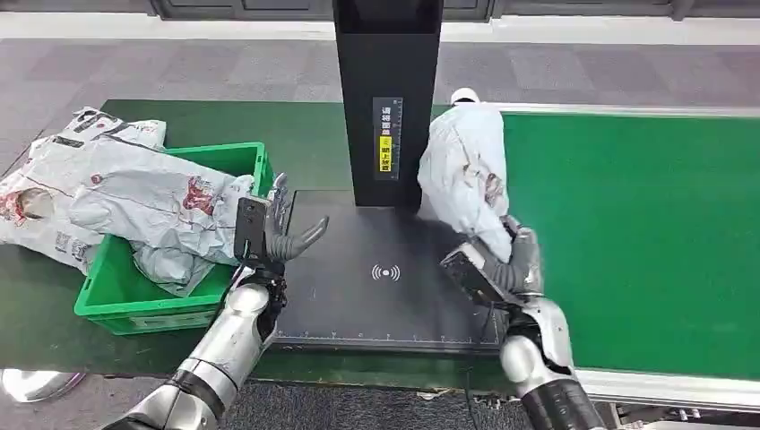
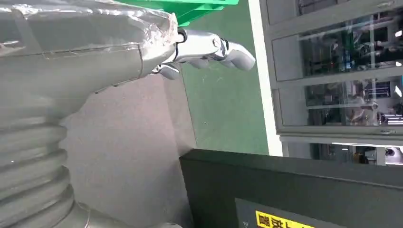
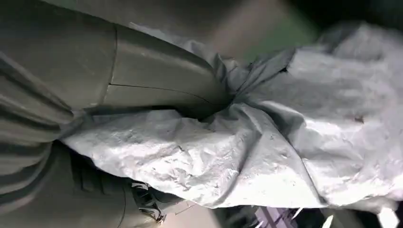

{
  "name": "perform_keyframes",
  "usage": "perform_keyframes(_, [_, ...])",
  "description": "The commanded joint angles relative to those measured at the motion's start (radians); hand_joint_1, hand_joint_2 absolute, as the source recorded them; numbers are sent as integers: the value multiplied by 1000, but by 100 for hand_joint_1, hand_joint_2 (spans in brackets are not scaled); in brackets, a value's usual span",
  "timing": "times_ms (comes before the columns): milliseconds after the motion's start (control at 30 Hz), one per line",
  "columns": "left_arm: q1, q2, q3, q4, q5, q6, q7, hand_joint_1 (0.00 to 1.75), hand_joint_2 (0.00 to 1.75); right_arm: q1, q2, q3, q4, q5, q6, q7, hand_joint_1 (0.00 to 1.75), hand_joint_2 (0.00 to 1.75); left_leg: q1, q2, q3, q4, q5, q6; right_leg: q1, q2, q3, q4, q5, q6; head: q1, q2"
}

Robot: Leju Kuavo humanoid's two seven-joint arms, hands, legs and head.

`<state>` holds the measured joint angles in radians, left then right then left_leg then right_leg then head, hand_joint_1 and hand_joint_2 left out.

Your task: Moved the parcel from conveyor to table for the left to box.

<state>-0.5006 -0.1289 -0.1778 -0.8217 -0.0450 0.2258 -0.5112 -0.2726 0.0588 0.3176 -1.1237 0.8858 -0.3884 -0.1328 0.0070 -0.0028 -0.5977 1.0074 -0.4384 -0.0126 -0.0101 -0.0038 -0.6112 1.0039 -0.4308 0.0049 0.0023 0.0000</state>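
We see a tall black post (image 1: 387, 98) standing at the far edge of the black pad, with a strip label (image 1: 386, 136) of white and yellow characters on its face. At the pad's middle we make out a small white wireless mark (image 1: 385, 272). Beyond the green surfaces lies grey carpet (image 1: 224, 67) in darker and lighter squares. In the left wrist view we find glass-fronted cabinets (image 2: 340, 71) along a wall, and the yellow label (image 2: 285, 221) again.
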Motion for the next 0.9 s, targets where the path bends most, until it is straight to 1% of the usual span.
perform_keyframes(33, [-15, 34, 18, 6, -3, -13, 0, 0, 175, 29, -50, 231, -34, -33, 195, 60, 175, 175, 0, 3, 3, -1, -1, 1, 0, 3, 2, -2, 0, 0, 0, 0])
perform_keyframes(67, [-15, 35, 14, 1, -7, -10, 0, 0, 175, 27, -59, 250, -22, -27, 219, 70, 175, 175, 0, 3, 3, -1, -1, 0, 0, 2, 2, -1, 0, 0, 0, 0])
perform_keyframes(133, [-16, 34, 10, -11, -5, -17, 9, 0, 175, 30, -62, 261, -11, -35, 217, 70, 175, 175, 1, 2, 4, -2, -1, 1, 0, 3, 3, -3, 0, 0, 0, 0])
perform_keyframes(167, [-18, 29, 7, -18, -4, -23, 23, 0, 175, 37, -64, 269, -6, -35, 233, 93, 175, 175, 1, 1, 2, 0, -1, 0, 0, 1, 2, -2, 0, 0, 0, 0])
perform_keyframes(233, [-25, 26, -2, -15, -3, -26, 33, 0, 175, 44, -87, 300, 4, -20, 288, 130, 175, 175, 0, 1, 3, -2, -1, 0, 0, 1, 3, -3, 0, 0, 0, 0])
perform_keyframes(267, [-33, 25, -5, -9, -4, -26, 35, 0, 175, 59, -95, 304, 15, -43, 332, 128, 175, 175, 0, 0, 2, -1, 0, 0, -1, 0, 1, -2, 0, 0, 0, 0])
perform_keyframes(300, [-41, 23, -7, -3, -7, -21, 36, 0, 175, 65, -113, 327, 21, -22, 363, 141, 175, 175, 1, -1, 3, -2, -1, 0, 0, -1, 3, -3, 0, 0, 0, 0])
perform_keyframes(400, [-51, 22, -9, 5, -4, -23, 37, 0, 175, 83, -125, 341, 28, -14, 371, 142, 175, 175, 1, -2, 2, -1, 0, 0, 0, -2, 2, -2, 0, 0, 0, 0])
perform_keyframes(433, [-51, 22, -9, 5, -4, -23, 37, 0, 175, 83, -125, 341, 28, -14, 371, 142, 141, 175, 1, -2, 3, -1, 0, 0, 0, -2, 3, -3, 0, 0, 0, 0])
perform_keyframes(467, [-50, 21, -6, 4, -3, -16, 32, 0, 175, 78, -130, 352, 30, -13, 389, 144, 2, 175, 0, -1, 2, -1, -1, 0, 0, -1, 2, -2, 0, 0, 0, 0])
perform_keyframes(600, [-33, 23, 3, -24, 2, -8, 29, 0, 175, 71, -128, 350, 17, -54, 386, 104, 0, 175, 0, 0, 3, -2, -1, 0, 0, 0, 3, -3, 0, 0, 0, 0])
perform_keyframes(667, [-17, 21, 14, -55, 5, 10, 16, 0, 175, 65, -105, 320, -25, -71, 323, 70, 0, 175, 0, 0, 2, -1, -1, 0, 0, 1, 1, -2, 0, 0, 0, 0])
perform_keyframes(733, [-12, 19, 14, -68, 5, 10, 17, 0, 175, 52, -97, 313, -41, -71, 335, 78, 0, 175, 0, 1, 1, 0, -1, 0, -1, 2, 0, -1, 0, 0, 0, 0])
perform_keyframes(767, [-12, 19, 13, -71, 3, 12, 20, 0, 175, 56, -88, 296, -59, -79, 317, 69, 0, 175, 0, 2, 2, 0, -1, 0, 0, 2, 1, -2, 0, 0, 0, 0])
perform_keyframes(900, [0, 2, 17, -106, -7, 28, 7, 0, 175, 103, -51, 195, -173, -100, 183, -5, 0, 175, 0, 1, 1, 0, -1, 0, 0, 2, 0, -1, 0, 0, 0, 0])
